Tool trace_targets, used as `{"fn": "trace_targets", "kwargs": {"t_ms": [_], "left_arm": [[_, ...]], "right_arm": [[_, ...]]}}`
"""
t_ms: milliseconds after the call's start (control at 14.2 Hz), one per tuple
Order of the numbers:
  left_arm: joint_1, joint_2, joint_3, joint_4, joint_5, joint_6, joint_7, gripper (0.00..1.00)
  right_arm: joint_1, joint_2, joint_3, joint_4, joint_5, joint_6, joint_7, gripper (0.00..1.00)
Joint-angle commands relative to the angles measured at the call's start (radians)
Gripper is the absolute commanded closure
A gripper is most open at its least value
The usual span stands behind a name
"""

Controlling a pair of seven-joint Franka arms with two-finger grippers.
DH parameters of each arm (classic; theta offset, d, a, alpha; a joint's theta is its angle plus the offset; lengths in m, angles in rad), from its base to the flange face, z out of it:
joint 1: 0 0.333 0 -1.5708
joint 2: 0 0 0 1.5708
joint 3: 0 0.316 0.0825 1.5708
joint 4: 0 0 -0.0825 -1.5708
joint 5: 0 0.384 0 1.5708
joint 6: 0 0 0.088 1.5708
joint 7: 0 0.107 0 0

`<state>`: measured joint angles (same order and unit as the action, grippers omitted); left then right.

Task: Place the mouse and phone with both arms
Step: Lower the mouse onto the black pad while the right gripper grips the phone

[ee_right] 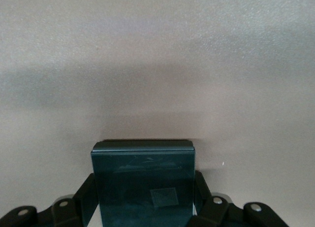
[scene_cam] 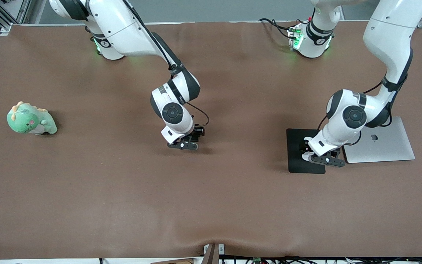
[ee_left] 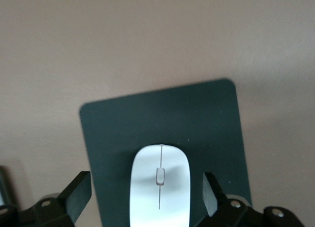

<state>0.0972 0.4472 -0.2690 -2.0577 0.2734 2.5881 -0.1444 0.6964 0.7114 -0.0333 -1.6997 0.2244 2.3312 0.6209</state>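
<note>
Start with the front view. Your left gripper [scene_cam: 327,160] is raised over the black mouse pad [scene_cam: 296,150], at the pad's edge nearest the closed silver laptop [scene_cam: 383,141] toward the left arm's end of the table [scene_cam: 211,205]. A sliver of the white mouse [scene_cam: 306,157] shows under it. Your right gripper [scene_cam: 182,145] sits low over bare table near the middle, and what it carries is hidden from here. A green plush dinosaur [scene_cam: 31,120] sits well apart, near the table edge at the right arm's end, and plays no part.

In the left wrist view, the mouse [ee_left: 160,187] lies flat on the mouse pad [ee_left: 197,118], squarely between the two fingers [ee_left: 76,192]. Its long axis, marked by the thin grey line, runs straight out from the wrist. The fingers stand wide, with a clear gap on each side of the mouse, so nothing is gripped. I judge the mouse is set down, and the fingers are already clear above it.

In the right wrist view, the phone [ee_right: 142,182] fills the space between the fingers [ee_right: 86,192], which press against its two long sides: clamped on it. Its long axis points away from the wrist, its free end over bare table. Whether it touches the surface I cannot tell, so lower gently before you let go.
</note>
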Motion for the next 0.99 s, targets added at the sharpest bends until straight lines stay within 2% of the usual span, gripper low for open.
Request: {"fn": "trace_targets", "kwargs": {"t_ms": [0, 283, 636, 777, 919], "left_arm": [[0.007, -0.07, -0.009, -0.018, 0.023, -0.031, -0.035, 0.0], [0.01, -0.113, -0.013, 0.066, 0.017, -0.19, -0.026, 0.0], [0.012, -0.186, -0.013, 0.162, -0.016, -0.379, -0.017, 0.0], [0.0, -0.235, -0.004, 0.172, -0.029, -0.44, -0.014, 0.0], [-0.005, -0.286, 0.014, 0.171, -0.103, -0.456, -0.012, 0.0]], "right_arm": [[-0.001, -0.012, -0.008, -0.008, 0.018, -0.007, 0.019, 1.0], [-0.046, -0.049, -0.013, 0.028, 0.018, -0.142, 0.019, 1.0], [-0.133, -0.124, -0.011, 0.022, 0.018, -0.237, 0.0, 1.0], [-0.17, -0.158, -0.01, 0.008, 0.018, -0.26, -0.016, 1.0], [-0.21, -0.197, -0.011, -0.021, 0.018, -0.292, -0.087, 1.0]]}}
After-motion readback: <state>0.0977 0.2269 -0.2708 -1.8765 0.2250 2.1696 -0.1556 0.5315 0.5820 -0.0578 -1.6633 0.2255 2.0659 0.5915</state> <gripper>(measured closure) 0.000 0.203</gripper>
